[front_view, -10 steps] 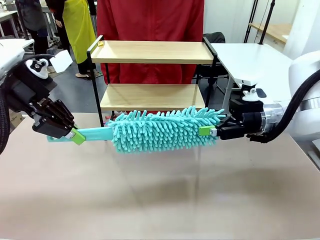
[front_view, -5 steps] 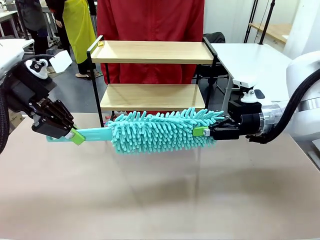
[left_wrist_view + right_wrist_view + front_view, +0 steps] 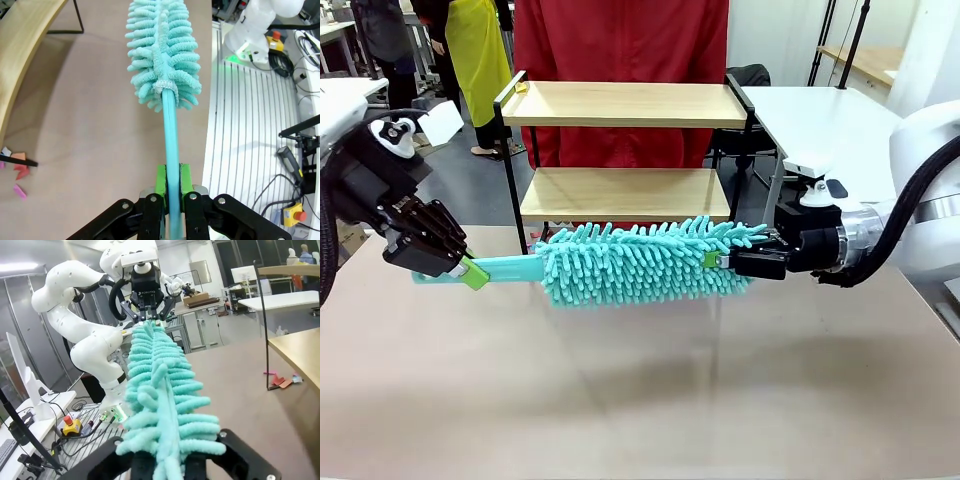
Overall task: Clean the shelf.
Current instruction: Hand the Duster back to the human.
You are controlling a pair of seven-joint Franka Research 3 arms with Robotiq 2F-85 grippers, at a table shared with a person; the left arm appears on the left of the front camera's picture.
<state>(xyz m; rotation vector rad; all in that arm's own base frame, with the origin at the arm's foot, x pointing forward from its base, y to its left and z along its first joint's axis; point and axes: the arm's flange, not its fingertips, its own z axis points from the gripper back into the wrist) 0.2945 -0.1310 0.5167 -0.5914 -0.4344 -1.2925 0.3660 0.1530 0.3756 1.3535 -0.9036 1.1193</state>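
While level | left gripper (image 3: 470, 271) clamps duster handle (image 3: 510, 267) | right gripper (image 3: 720, 261) pinches duster head (image 3: 635, 262)

Shelf (image 3: 625, 104) – matt light wood, thin black metal frame; duster (image 3: 640, 262) – fuzzy teal cloth.

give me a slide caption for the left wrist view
Left gripper shut on the teal handle of a chenille duster, its fluffy head held out over the tan table beside the shelf.

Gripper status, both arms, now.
Left gripper: shut on the teal duster's handle.
Right gripper: closed on the duster's fluffy microfiber head, at its far tip.
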